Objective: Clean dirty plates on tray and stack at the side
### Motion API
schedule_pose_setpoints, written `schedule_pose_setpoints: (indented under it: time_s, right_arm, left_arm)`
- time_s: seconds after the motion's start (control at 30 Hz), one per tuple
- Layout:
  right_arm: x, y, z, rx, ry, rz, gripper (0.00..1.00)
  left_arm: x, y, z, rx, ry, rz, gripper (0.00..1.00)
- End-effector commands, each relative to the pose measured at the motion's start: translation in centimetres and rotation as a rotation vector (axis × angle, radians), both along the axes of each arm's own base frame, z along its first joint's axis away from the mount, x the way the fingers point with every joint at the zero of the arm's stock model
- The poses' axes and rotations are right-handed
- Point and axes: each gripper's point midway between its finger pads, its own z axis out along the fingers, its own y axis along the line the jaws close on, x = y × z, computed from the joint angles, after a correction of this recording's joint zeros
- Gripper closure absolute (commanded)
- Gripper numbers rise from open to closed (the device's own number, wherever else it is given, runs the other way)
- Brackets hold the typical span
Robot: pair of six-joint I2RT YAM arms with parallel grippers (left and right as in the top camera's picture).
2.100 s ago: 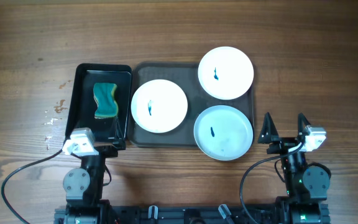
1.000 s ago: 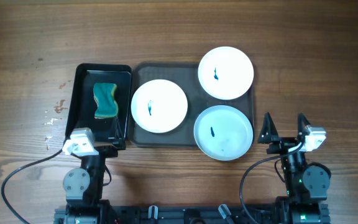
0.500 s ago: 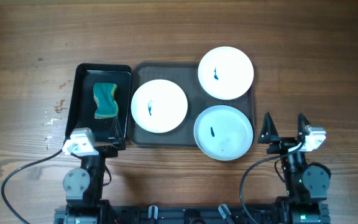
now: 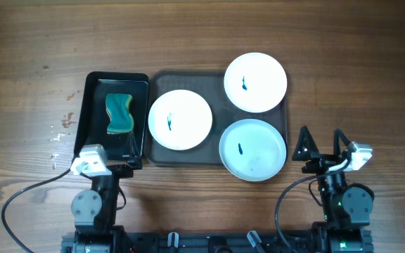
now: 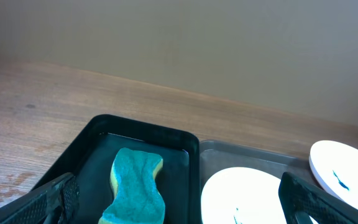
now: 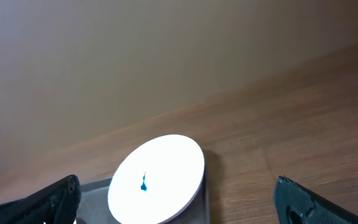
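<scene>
Only the right gripper [image 4: 322, 144], just right of the tray [image 4: 209, 81], had twisted slightly, it and the left gripper [image 5: 178, 199] both gaping wide and empty, so all 3 smeared plates [image 4: 180, 119] sat on the tray, cleaning apparently unstarted.

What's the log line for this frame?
plates: three, smeared, on tray | sponge: black tray | left tool: open, empty | right tool: open, empty

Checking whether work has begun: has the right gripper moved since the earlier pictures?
Yes, slightly: overhead, the right gripper has twisted, its white block edging right, away from the tray.
</scene>
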Motion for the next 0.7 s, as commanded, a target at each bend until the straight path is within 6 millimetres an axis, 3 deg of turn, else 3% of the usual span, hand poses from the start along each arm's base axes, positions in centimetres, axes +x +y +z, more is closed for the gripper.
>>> schedule_pose_setpoints:
  time_s: [0.0, 0.17, 0.3, 0.67]
  right_arm:
    - [0.0, 0.1, -0.2, 0.044, 0.009, 0.006, 0.0]
    - [0.1, -0.1, -0.2, 0.034, 0.009, -0.008, 0.0]
    - [0.1, 0.0, -0.2, -0.088, 0.003, -0.001, 0.0]
    - [0.2, 1.0, -1.0, -0.087, 0.037, 0.058, 0.0]
  left_arm:
    - [0.0, 0.3, 0.0, 0.02, -0.005, 0.014, 0.0]
    - [0.0, 0.3, 0.0, 0.02, -0.005, 0.014, 0.0]
    - [0.0, 0.3, 0.0, 0.02, -0.005, 0.014, 0.0]
    - [0.1, 0.1, -0.8, 0.021, 0.028, 0.002, 0.0]
